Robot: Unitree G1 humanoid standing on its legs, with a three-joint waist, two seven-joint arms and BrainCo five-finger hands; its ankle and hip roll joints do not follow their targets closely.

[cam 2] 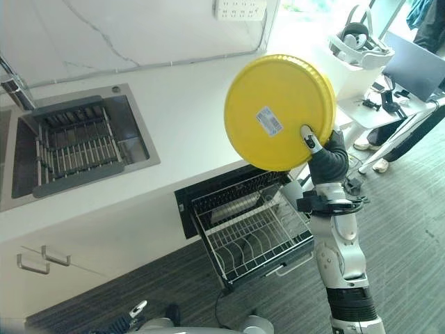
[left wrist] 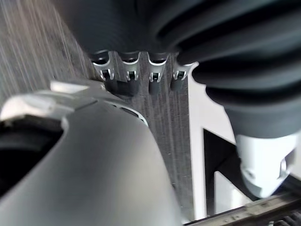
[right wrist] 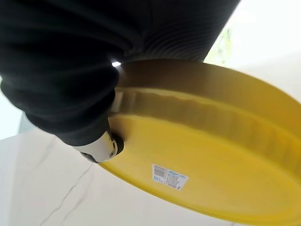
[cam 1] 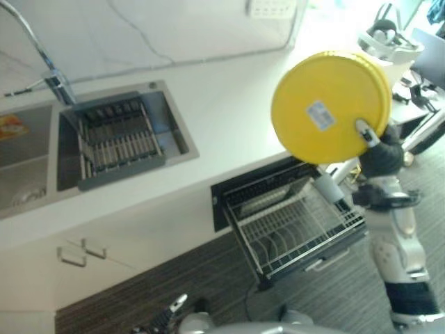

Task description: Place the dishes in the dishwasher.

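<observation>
Yellow plate [cam 2: 278, 111] | underside faces camera | pinched by right robot hand [cam 2: 321, 149]

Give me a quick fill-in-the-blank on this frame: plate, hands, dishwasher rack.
1. The right hand holds up a plate whose colour is ____.
2. The label sits on the plate's ____ side.
3. The pulled-out dishwasher rack holds ____ dishes.
4. The sink contains a grey drying ____.

Missing words: yellow; under; no; rack
</observation>
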